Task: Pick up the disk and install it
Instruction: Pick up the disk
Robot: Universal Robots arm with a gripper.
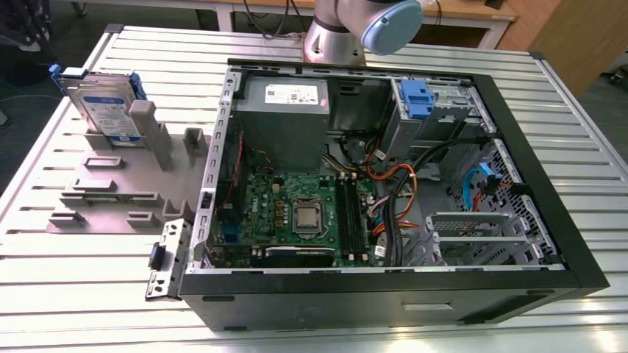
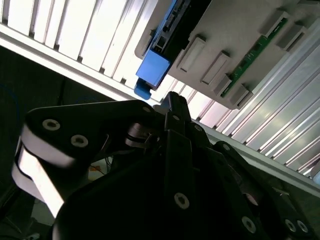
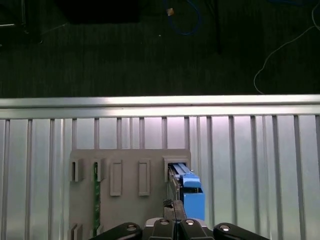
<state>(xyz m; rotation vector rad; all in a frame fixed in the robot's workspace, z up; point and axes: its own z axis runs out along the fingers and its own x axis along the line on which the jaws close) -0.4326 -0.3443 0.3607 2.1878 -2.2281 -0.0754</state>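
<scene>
Trouble is likeliest at the grip. The disk (image 1: 103, 103) stands on edge in a slot of the grey holder (image 1: 118, 191), close to the desk (image 1: 79, 287) corner at the exterior view's left, and a tall grey post (image 1: 144, 121) rises just beside it. In the second wrist view the tool (image 2: 172, 102) hangs near the disk's blue rail, its jaws looking drawn together and holding nothing. A bite on the thin plastic rail, or one off centre, could tilt the disk and wedge it in the slot, or drop it over the nearby desk edge. Above the holder the room is open. Inside the open computer case (image 1: 579, 243), walls and loose cables (image 1: 393, 180) crowd the way.
</scene>
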